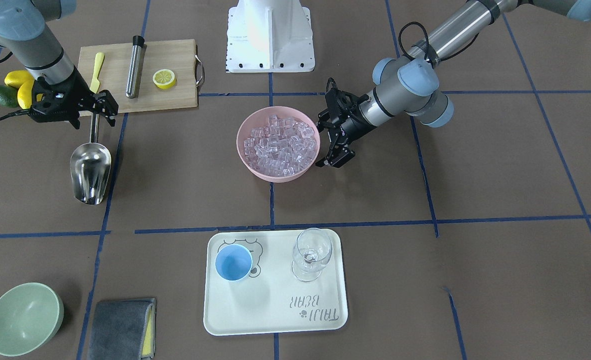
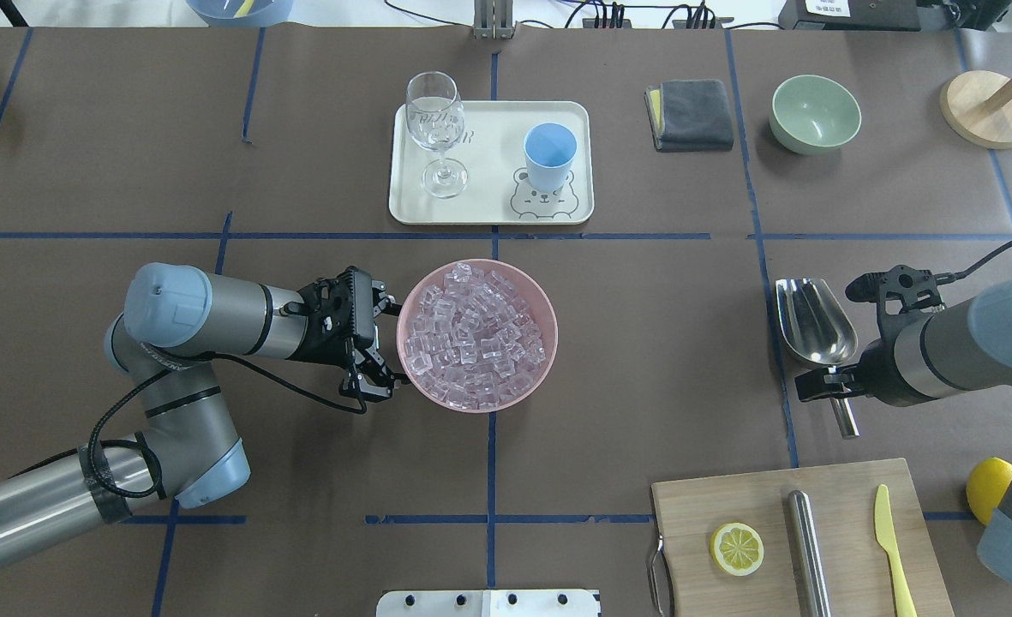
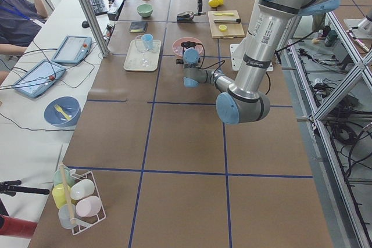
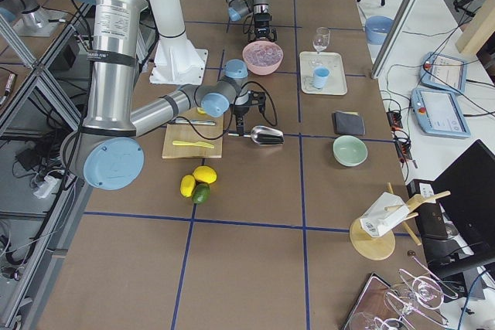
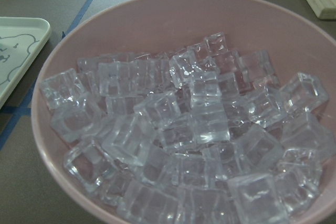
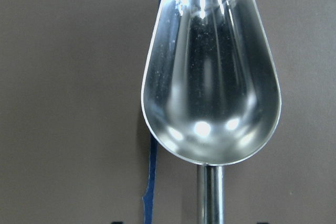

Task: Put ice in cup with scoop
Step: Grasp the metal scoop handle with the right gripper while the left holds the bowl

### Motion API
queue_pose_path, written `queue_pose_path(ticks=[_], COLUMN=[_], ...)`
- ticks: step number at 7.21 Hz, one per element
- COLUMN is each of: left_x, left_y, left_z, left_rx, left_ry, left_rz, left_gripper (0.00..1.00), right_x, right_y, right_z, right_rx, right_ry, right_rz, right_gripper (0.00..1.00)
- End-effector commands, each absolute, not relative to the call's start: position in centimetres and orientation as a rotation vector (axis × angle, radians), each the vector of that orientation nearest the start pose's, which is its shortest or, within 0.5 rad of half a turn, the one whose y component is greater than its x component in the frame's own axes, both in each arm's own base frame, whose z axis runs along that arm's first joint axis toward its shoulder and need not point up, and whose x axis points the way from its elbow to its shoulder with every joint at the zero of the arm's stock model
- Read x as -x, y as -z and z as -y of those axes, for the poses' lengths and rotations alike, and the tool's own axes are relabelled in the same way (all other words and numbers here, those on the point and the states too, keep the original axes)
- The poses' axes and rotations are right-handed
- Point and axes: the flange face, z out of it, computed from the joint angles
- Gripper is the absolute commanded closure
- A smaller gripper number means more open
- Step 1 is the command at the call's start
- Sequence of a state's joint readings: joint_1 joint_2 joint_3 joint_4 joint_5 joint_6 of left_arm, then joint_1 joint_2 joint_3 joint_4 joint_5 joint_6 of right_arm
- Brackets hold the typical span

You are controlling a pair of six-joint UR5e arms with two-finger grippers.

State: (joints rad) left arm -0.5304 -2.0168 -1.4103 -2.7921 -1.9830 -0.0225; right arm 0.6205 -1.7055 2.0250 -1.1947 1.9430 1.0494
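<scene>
The ice (image 1: pixel 279 145) is a heap of clear cubes filling a pink bowl (image 2: pixel 552 343) at the table's middle; it fills the left wrist view (image 5: pixel 184 129). My left gripper (image 2: pixel 394 343) is open, its fingers spread right beside the bowl's rim. The silver scoop (image 1: pixel 90 172) lies empty on the table, trough up. In the right wrist view (image 6: pixel 210 87) its handle runs down toward the camera. My right gripper (image 1: pixel 94 114) is open and low over the scoop's handle. The light-blue cup (image 1: pixel 233 263) stands empty on a cream tray (image 1: pixel 275 310).
A clear stemmed glass (image 1: pixel 313 252) stands on the tray beside the cup. A wooden cutting board (image 1: pixel 170 90) holds a lemon half, a yellow knife and a steel cylinder. Lemons and a green fruit (image 1: pixel 5 92) lie by the right arm. A green bowl (image 1: pixel 23 318) and grey cloth (image 1: pixel 121 328) sit beyond.
</scene>
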Motion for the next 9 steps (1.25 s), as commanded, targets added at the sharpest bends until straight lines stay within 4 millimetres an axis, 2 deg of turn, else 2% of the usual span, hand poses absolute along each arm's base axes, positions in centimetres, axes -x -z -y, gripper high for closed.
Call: queue_pose_path(ticks=[1, 3, 4, 5, 6, 8, 9], left_x=[-52.0, -52.0, -52.0, -51.9, -51.9, -51.7, -51.7], left_y=[-34.3, -34.3, -34.4, -34.4, -34.5, -34.6, -34.6], left_z=[41.2, 41.2, 41.2, 41.2, 41.2, 41.1, 41.1], left_rx=[-1.185, -1.185, -1.185, -1.185, -1.183, -1.193, -1.193], left_ry=[-1.111, -1.111, -1.111, -1.111, -1.11, -1.109, -1.109], left_rz=[-1.105, -1.105, -1.105, -1.105, -1.105, -1.11, -1.11], left_gripper=[0.0, 0.0, 0.0, 0.0, 0.0, 0.0, 0.0], right_x=[31.6, 32.4, 32.4, 32.4, 32.4, 31.9, 31.4], right_y=[-48.3, -49.3, -49.5, -49.4, -49.1, -48.0, -46.6], right_z=[34.0, 33.7, 33.6, 33.6, 33.6, 33.5, 33.4], right_rx=[-0.051, -0.035, -0.033, -0.033, -0.027, -0.032, -0.034], right_ry=[0.038, 0.049, 0.049, 0.051, 0.055, 0.056, 0.062], right_rz=[0.752, 0.735, 0.733, 0.733, 0.742, 0.748, 0.735], right_gripper=[0.27, 0.3, 0.41, 0.8, 1.0, 1.0, 1.0])
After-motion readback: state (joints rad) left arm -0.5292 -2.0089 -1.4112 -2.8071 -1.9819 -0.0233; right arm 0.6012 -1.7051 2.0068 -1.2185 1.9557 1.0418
